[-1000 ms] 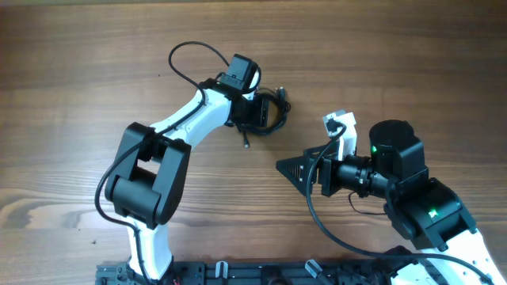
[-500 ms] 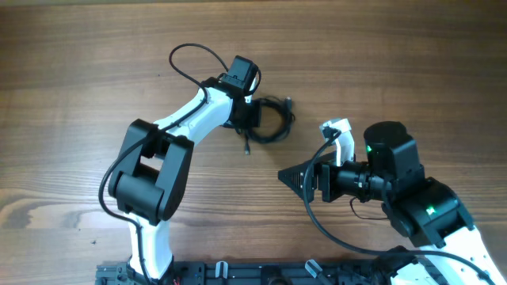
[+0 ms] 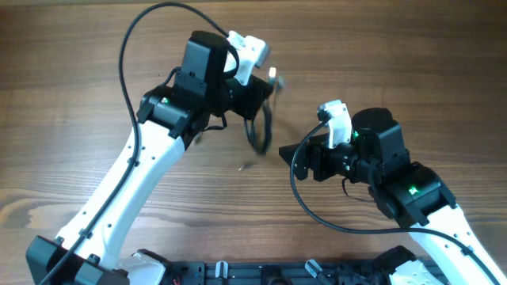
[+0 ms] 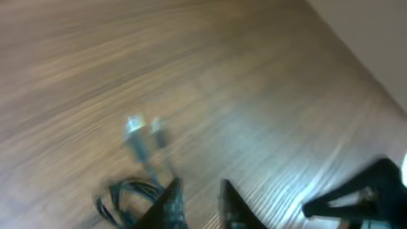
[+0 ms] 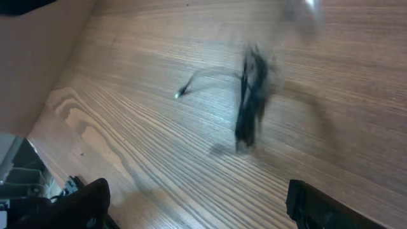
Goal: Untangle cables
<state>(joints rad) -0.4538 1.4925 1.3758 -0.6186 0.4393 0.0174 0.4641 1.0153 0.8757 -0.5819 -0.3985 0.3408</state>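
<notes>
While the cables hung blurred, long axis upright, the left claw gripped them, nearly closed; the right claw gaped wide, empty.

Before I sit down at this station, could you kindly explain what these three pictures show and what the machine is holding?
This is a robot with a left arm and a right arm at a wooden table. One picture looks straight down from a fixed camera above. The other two come from a small camera on each wrist, so each shows its own fingers at the bottom edge. The left end effector grips a bundle of thin black cables, which seems to hang clear of the wood. The pictures are blurred, so I cannot tell how tangled it is. The right end effector is open and empty, pointing toward the bundle.
</notes>
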